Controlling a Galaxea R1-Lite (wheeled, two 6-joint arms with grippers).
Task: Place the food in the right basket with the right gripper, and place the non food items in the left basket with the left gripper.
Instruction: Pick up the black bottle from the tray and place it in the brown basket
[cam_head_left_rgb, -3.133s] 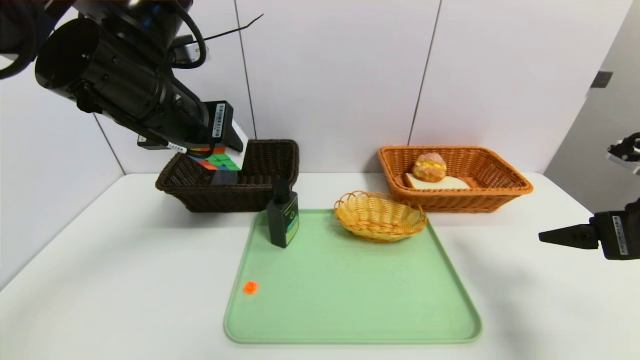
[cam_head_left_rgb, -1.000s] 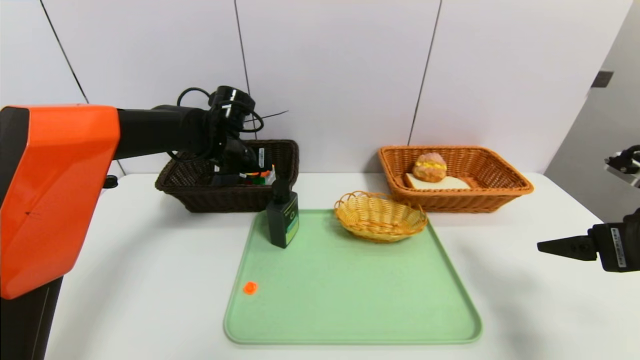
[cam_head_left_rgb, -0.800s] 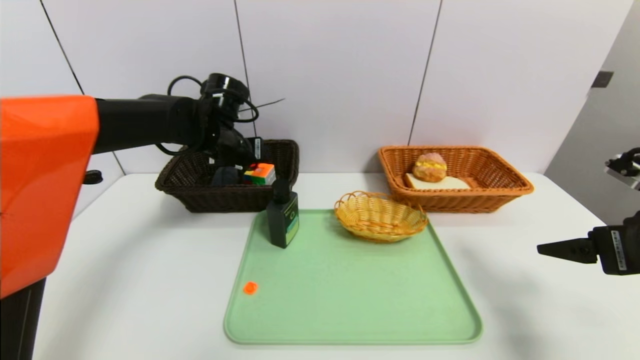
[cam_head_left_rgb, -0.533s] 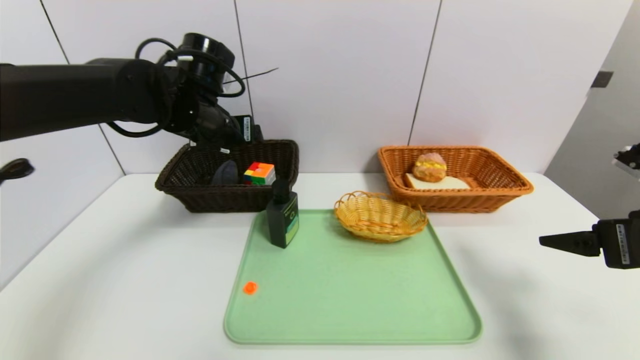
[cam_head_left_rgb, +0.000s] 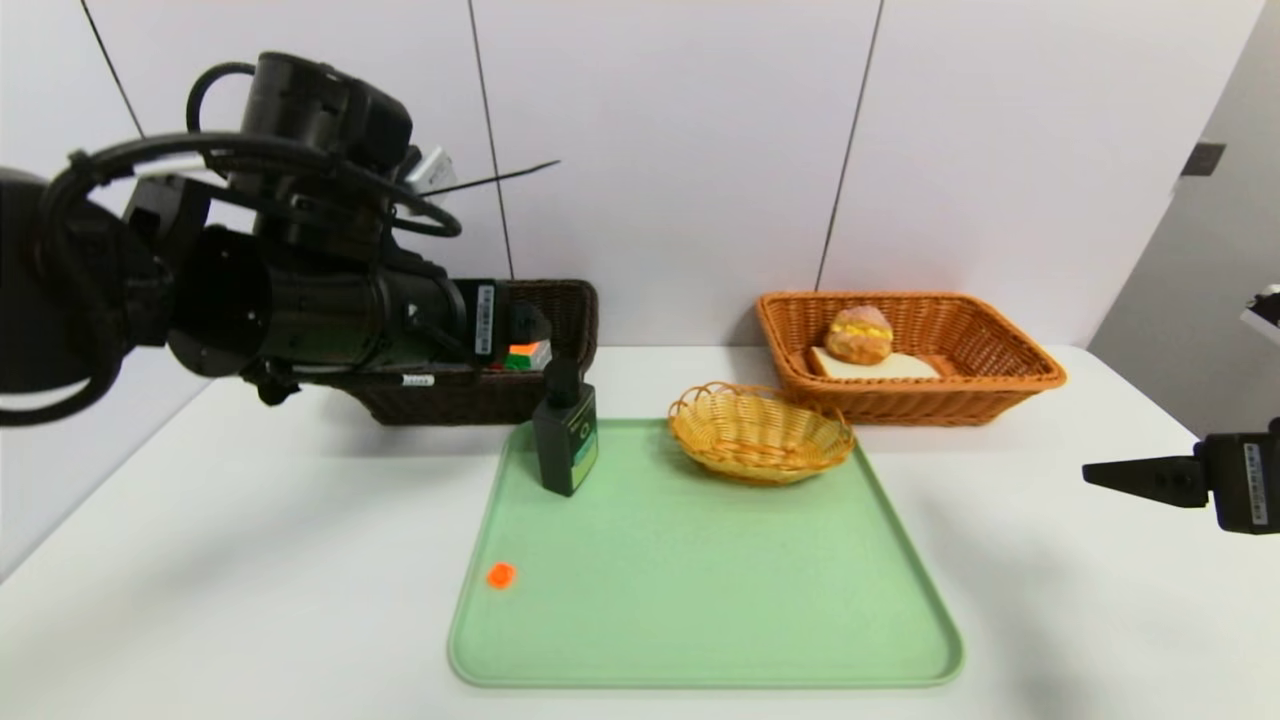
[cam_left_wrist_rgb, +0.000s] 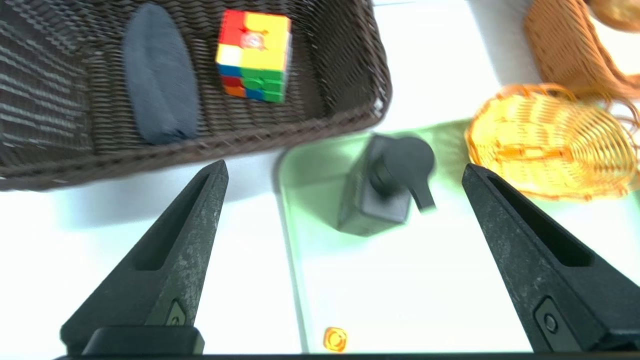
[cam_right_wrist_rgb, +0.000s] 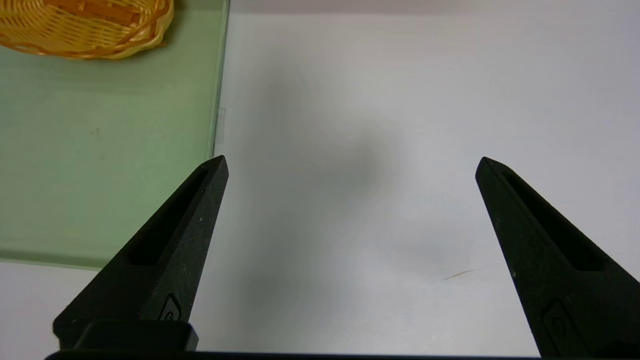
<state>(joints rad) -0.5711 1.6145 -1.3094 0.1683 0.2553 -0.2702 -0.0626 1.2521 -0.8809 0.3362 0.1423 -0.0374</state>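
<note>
The head view hides most of the dark brown basket behind the left arm, showing only a sliver of the puzzle cube. The left wrist view opens its interior: the rolled dark grey cloth lies beside the puzzle cube, both on the basket's floor.

The left gripper hangs above the table's far-left area, in front of that basket, fingers spread wide and holding nothing. The dark bottle stands upright at the far-left corner of the green tray, in line with the gap between the fingers but below them and untouched. A small orange disc lies near the tray's left edge.

At the tray's far edge sits the small oval yellow basket. Behind it, at the table's far right, the orange-tan basket holds the bread slice with the filled bun on top; only the head view shows these in full.

The right gripper hovers over bare white table just off the tray's right edge, fingers fully parted and empty, well apart from the food.
</note>
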